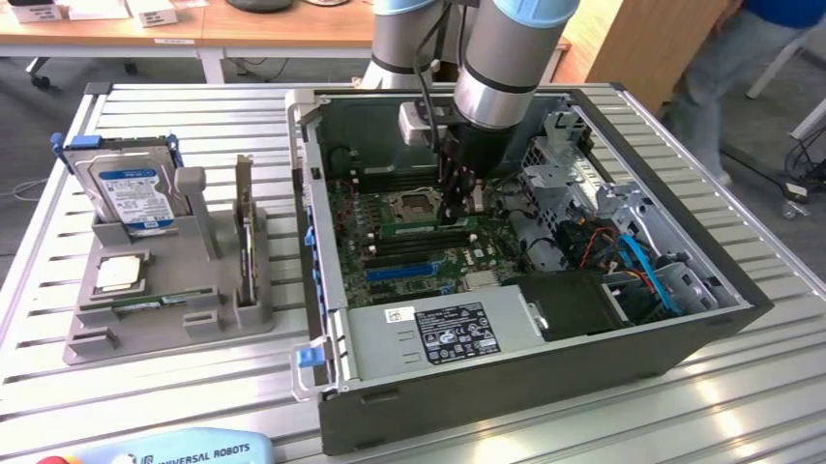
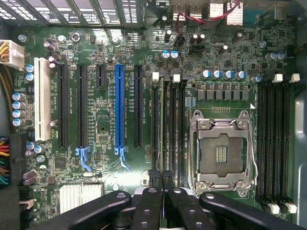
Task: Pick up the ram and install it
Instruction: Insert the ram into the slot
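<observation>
hand [image 1: 461, 215] [image 2: 163, 186] sits inside the open computer case [image 1: 516, 391], clenched. its black fingers [image 2: 147, 206] lie almost together, and whether anything thin is pinched between them cannot be told. the slatted metal desk [image 1: 168, 116] carries the case, which lies on its side with the motherboard [image 1: 387, 217] [image 2: 105, 143] facing up. in the wrist view the fingertips hang over one end of a bank of dark memory slots [image 2: 168, 124], just beside the empty processor socket [image 1: 416, 205] [image 2: 220, 153]. a long blue expansion slot [image 2: 119, 105] runs parallel to these slots, on their far side from the socket. the grey power supply [image 1: 439, 333], with a label on top, fills the near corner of the case. a grey holder [image 1: 142, 333] stands on the desk at the exterior view's left, well apart from the hand. a hard drive [image 1: 130, 188] with a blue and white label stands upright at the back of the holder. the ram [image 1: 162, 302], a narrow green stick, lies flat in a slot near the front of the holder. a small square silver processor chip [image 1: 119, 274] lies flat just behind it.
</observation>
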Controlling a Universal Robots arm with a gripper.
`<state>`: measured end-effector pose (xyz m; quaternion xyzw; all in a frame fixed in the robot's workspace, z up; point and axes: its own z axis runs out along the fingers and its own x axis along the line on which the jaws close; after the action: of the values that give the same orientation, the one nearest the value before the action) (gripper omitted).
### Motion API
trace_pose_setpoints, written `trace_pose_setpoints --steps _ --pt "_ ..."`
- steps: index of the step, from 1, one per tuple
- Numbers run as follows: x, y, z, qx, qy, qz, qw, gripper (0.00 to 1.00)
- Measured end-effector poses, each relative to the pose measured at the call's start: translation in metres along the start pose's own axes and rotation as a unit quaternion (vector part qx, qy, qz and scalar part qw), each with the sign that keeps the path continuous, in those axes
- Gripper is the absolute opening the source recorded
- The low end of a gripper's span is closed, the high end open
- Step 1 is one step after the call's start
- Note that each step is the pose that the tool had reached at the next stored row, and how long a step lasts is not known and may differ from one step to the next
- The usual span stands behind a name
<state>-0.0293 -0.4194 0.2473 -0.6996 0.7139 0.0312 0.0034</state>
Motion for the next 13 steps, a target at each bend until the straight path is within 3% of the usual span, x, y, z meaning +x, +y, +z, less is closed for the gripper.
trace_pose_setpoints --steps 13 --pt "0.0015 0.0016 0.0008 0.0 0.0 0.0 1.0 0.12"
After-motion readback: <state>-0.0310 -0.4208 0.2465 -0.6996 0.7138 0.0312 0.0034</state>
